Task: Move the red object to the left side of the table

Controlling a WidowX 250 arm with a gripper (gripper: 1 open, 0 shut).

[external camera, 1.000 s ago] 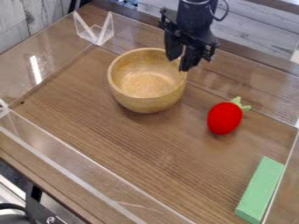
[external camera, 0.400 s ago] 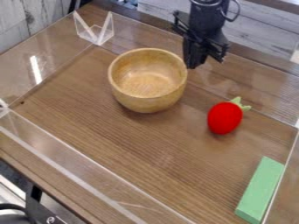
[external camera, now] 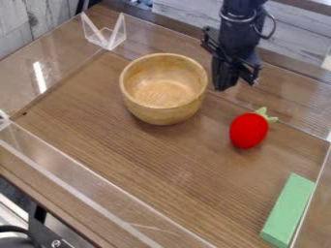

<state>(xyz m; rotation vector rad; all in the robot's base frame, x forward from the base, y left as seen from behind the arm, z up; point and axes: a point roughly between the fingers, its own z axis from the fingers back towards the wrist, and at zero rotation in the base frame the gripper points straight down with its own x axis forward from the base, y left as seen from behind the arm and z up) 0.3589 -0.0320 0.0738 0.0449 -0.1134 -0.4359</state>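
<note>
My end effector [external camera: 231, 79] is pinched shut, holding nothing, near the bowl [external camera: 163, 87]. The red toy [external camera: 251, 129] sits on the desk [external camera: 116, 174] at its 5 o'clock. If I drop down shut, I could knock it rolling away.

Wooden bowl [external camera: 165, 88]: round, light wood, upright, nothing visible inside; it serves as the landmark.
Green block [external camera: 289, 210]: flat, pale green, rectangular, lying well apart from the bowl, toward the lower right corner.
Clear acrylic piece [external camera: 104, 32]: small, V-shaped, standing up and left of the bowl, near the far edge.
</note>
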